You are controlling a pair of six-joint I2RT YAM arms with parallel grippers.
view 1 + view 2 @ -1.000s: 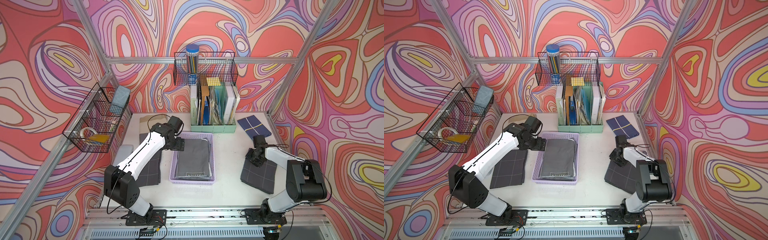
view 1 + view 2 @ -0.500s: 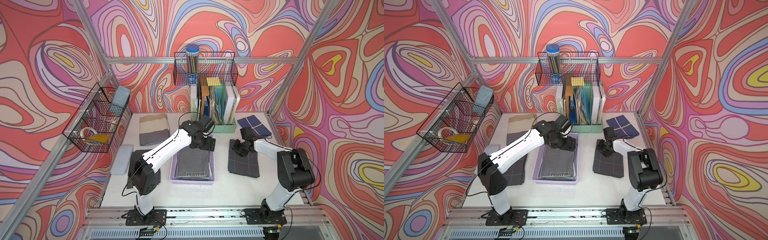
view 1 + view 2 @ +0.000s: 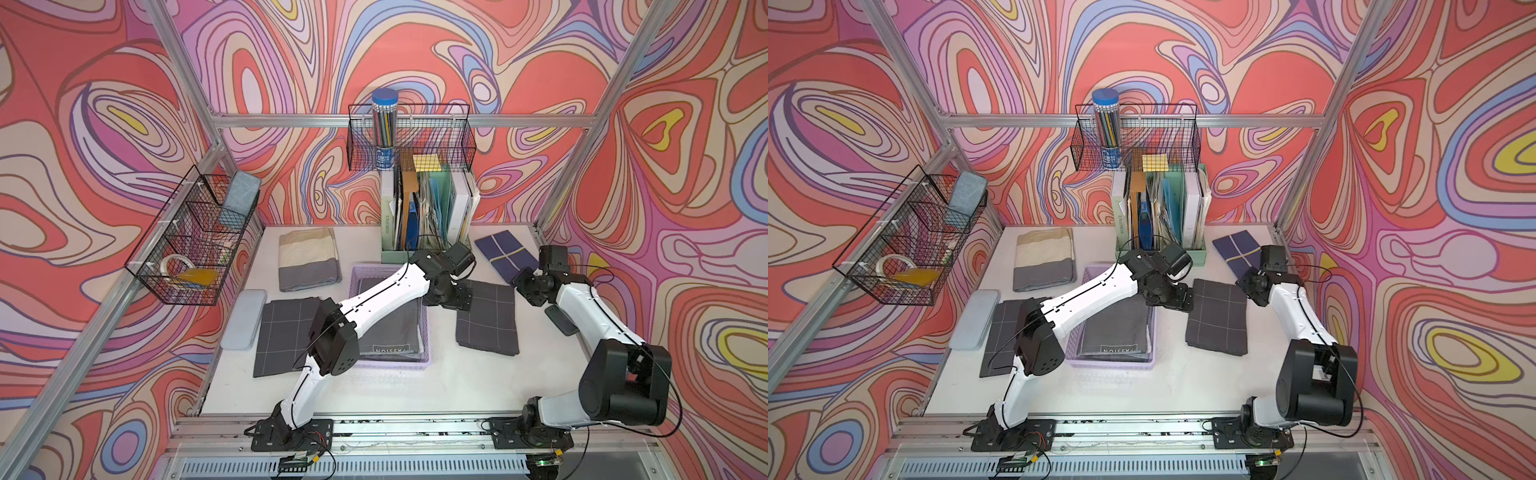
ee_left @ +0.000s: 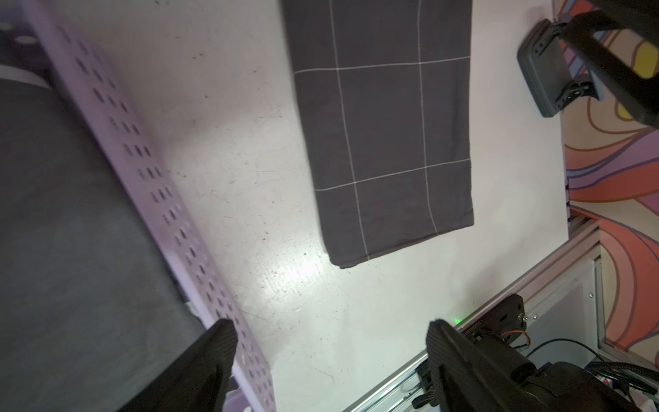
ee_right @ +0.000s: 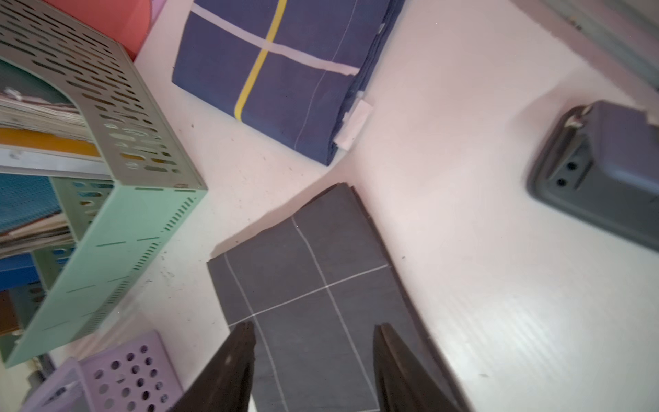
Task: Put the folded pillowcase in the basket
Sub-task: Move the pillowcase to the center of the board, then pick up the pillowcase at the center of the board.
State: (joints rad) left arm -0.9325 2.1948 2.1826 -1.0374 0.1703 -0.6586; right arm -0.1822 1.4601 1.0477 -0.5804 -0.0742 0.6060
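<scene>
The lilac basket (image 3: 390,365) stands in the middle of the white table (image 3: 457,386), and a plain grey cloth (image 3: 390,328) with a small label lies flat inside it. The folded pillowcase (image 3: 486,320), dark grey with thin white grid lines, is not in the basket. It lies flat on the table just beside the basket's right wall, and a narrow strip of bare table separates the two. The left gripper (image 4: 330,339) hangs over the far end of this strip, close to the pillowcase's corner. Its jaws stand wide apart and hold nothing; in the left wrist view one finger (image 4: 214,360) shows in front of the basket's perforated wall. The right gripper (image 5: 315,342) is at the pillowcase's far corner, on the side away from the basket. Its jaws are also apart, and the cloth between them lies flat, not pinched. On the left side of the basket lies a second grid cloth (image 3: 286,336). Behind the basket are a mint-green file holder (image 5: 117,228), a striped beige and grey cloth (image 3: 307,257) and a navy cloth (image 3: 505,253).
</scene>
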